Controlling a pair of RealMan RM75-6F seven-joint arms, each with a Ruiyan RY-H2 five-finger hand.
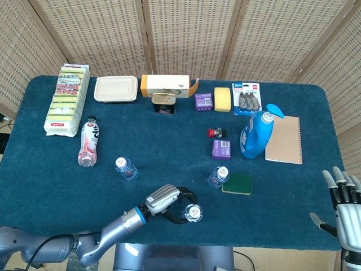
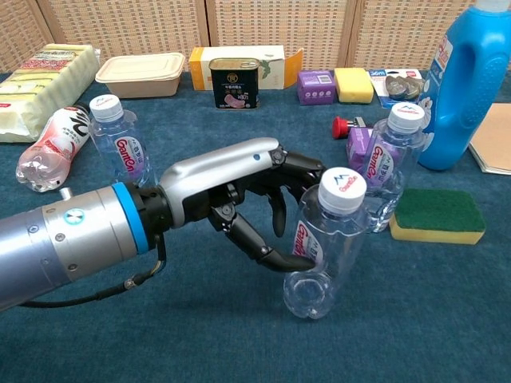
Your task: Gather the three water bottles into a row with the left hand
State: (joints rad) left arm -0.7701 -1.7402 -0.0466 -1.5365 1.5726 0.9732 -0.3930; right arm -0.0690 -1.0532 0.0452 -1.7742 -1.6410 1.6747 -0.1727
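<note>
Three small clear water bottles with white caps are on the blue table. One stands at the left (image 1: 125,168) (image 2: 124,148). Another stands mid-right (image 1: 218,176) (image 2: 391,163), beside a green sponge. The third (image 1: 193,213) (image 2: 327,239) is near the front edge and stands upright. My left hand (image 1: 169,202) (image 2: 239,191) grips this third bottle, with its fingers wrapped behind and its thumb hooked in front. My right hand (image 1: 344,206) hangs off the table's right front corner, fingers spread and holding nothing.
A pink drink bottle (image 1: 88,141) lies at the left. A blue detergent bottle (image 1: 256,135), a notebook (image 1: 284,139), a green sponge (image 1: 237,184) and a purple box (image 1: 221,149) sit at the right. A can (image 1: 163,103), boxes and sponge packs line the back.
</note>
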